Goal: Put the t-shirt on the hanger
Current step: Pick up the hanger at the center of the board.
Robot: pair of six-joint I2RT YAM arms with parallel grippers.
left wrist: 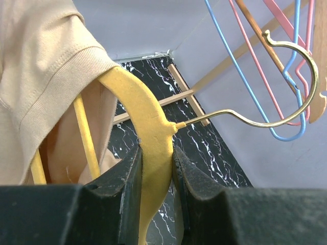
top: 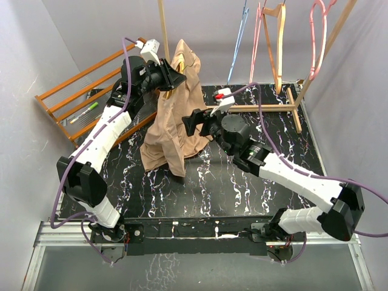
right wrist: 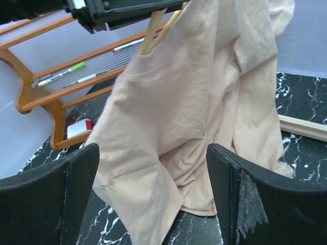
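Observation:
The tan t-shirt (top: 173, 115) hangs in a long bunch from the mustard-yellow hanger (left wrist: 148, 127), its lower end resting on the black marble table (top: 200, 188). My left gripper (left wrist: 156, 168) is shut on the hanger's neck just below the brass hook (left wrist: 286, 92), holding it up at the back left. The shirt's collar (left wrist: 56, 97) is pulled over one hanger shoulder. My right gripper (right wrist: 153, 173) stands open, wide apart, just right of the hanging shirt (right wrist: 199, 102), with the fabric seen between its fingers but not pinched. In the top view the right gripper (top: 191, 121) sits beside the shirt's middle.
An orange wooden rack (top: 79, 97) with pens stands at the back left. A wooden stand (top: 285, 106) at the back right carries blue (top: 239, 36), pink (top: 318, 36) and light wooden (top: 280, 42) hangers. A thin wooden pole (top: 162, 24) rises behind the shirt.

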